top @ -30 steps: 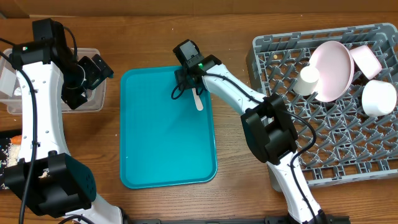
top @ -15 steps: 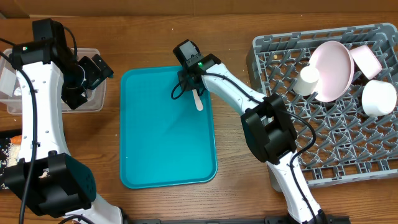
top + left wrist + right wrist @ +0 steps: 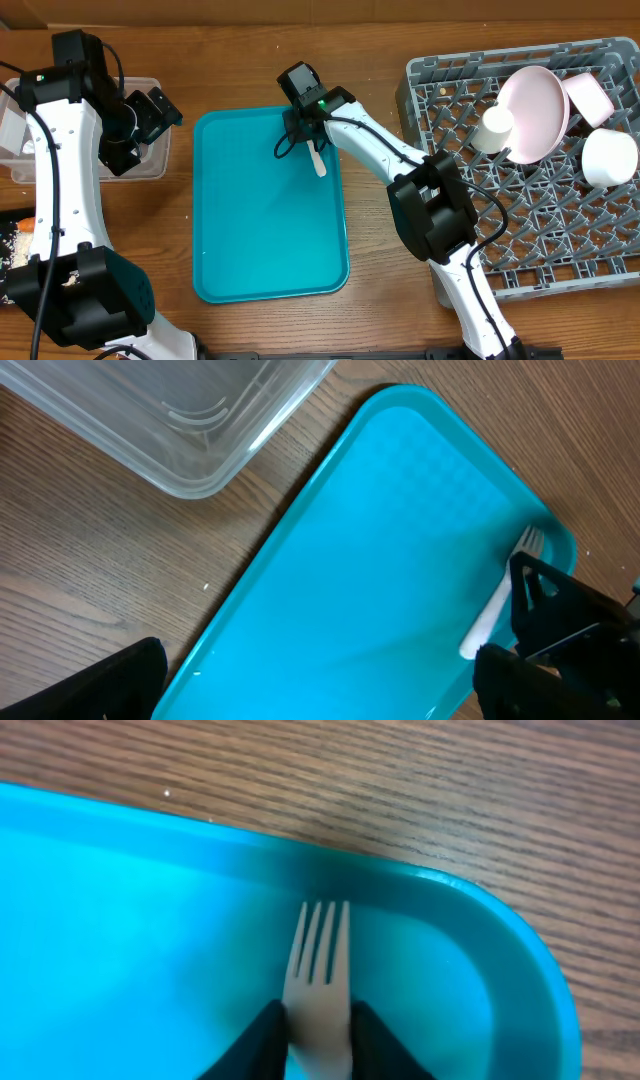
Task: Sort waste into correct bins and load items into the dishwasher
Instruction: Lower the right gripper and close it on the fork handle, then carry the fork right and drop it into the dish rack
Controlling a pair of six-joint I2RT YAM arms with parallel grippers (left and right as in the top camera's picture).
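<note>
One fork, at the tray's one o'clock, I see pinched by right gripper; left gripper spread wide.

Overhead: fork tines hidden under right gripper. Rack cut off at right edge. Tub mostly behind left arm. Pale specks at left edge, possibly food scraps, too small to tell. Right wrist: fork handle runs off bottom edge. Left wrist: tub cut by top edge.
</note>
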